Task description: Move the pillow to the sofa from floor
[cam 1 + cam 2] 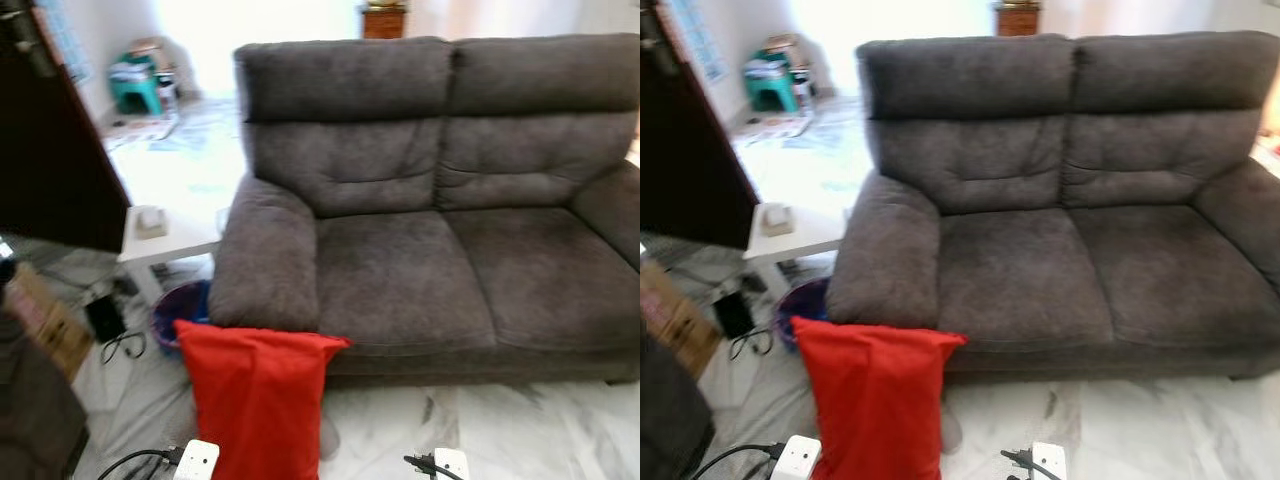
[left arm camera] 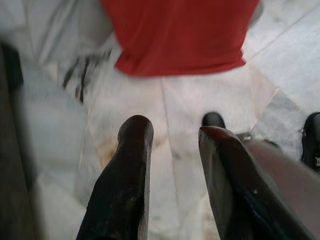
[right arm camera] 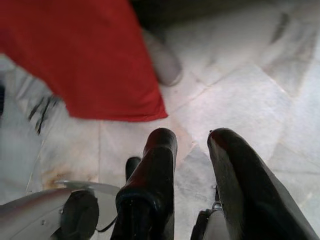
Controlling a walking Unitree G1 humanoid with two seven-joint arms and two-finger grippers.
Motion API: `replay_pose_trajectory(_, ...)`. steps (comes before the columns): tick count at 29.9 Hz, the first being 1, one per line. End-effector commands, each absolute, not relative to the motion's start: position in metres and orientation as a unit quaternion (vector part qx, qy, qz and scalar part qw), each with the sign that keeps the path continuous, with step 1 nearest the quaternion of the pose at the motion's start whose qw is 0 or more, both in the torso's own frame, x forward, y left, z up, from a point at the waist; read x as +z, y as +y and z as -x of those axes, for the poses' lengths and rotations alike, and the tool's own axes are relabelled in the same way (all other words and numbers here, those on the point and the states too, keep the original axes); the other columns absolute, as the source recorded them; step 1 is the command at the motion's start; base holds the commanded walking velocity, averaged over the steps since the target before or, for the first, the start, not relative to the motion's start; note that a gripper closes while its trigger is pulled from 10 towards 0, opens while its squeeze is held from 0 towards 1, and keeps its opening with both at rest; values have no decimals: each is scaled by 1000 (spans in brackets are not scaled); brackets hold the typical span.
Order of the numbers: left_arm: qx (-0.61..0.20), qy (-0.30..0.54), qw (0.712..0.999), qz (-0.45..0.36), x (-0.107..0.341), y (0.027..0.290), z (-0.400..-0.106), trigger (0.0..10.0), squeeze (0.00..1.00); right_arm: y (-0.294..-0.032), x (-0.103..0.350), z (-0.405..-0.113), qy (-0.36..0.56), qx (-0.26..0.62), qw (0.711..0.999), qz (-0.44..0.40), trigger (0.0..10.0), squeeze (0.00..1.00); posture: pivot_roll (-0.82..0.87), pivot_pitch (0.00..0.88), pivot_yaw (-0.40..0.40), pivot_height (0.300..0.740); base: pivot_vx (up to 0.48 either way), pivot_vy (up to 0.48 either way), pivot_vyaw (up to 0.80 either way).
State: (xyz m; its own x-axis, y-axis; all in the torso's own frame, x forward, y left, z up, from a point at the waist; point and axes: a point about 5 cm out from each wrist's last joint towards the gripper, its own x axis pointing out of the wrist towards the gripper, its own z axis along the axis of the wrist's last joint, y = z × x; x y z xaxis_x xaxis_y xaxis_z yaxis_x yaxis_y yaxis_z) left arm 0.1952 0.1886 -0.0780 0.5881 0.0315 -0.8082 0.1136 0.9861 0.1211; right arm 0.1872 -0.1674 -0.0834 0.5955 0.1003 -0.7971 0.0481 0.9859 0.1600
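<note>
A red pillow (image 1: 258,398) stands upright on the pale marble floor (image 1: 520,430), leaning against the front of the dark grey sofa (image 1: 440,240) just below its left armrest. The top edge of the pillow reaches about the height of the seat cushions, and its lower part runs out of the head views. Nothing lies on the sofa seat.

The left gripper (image 2: 175,132) hovers low over the floor, pointing at the pillow's bottom edge, its two black fingers (image 2: 131,150) set apart with bare marble between them and nothing held. The right gripper (image 3: 192,137) hangs alongside, also above the floor and a little short of the pillow's corner; its fingers (image 3: 159,150) are likewise apart and empty. In the head views the white wrist ends of both arms poke up at the bottom edge, one beside the pillow and one further right.

To the left of the sofa a white side table carries a small box, perhaps tissues (image 1: 150,221), though it is too blurred to be sure. Under its edge sits a dark purple bin (image 1: 178,313) touching the armrest's side, with a black cable (image 1: 125,345) trailing on the floor near it. A brown cardboard box (image 1: 45,320) stands at the far left, and a green stool (image 1: 135,90) sits far back by the bright wall
</note>
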Motion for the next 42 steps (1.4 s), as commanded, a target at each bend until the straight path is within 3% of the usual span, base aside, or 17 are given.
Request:
replay_pose_trajectory(1,-22,459,884,-82,-79,192,-193,10000,0,-169,-85,-184,449,13,890,-80,10000,0,-52,0,80,740,0,0,800)
replay_pose_trajectory(14,-15,456,887,-73,-78,190,-194,10000,0,-172,-83,-185,444,12,892,-81,10000,0,-62,0,73,740,0,0,800)
replay_pose_trajectory(24,-8,453,890,-59,-79,183,-195,10000,0,-181,-82,-187,445,24,893,-61,10000,0,-77,0,16,740,0,0,694)
replay_pose_trajectory(32,-9,459,888,-45,-83,171,-190,10000,0,-196,-79,-188,444,8,894,-59,10000,0,-76,0,-12,740,0,0,0)
replay_pose_trajectory(42,7,456,889,-49,-82,184,-188,10000,0,-196,-74,-199,438,1,896,-70,10000,0,-68,4,17,740,0,0,0)
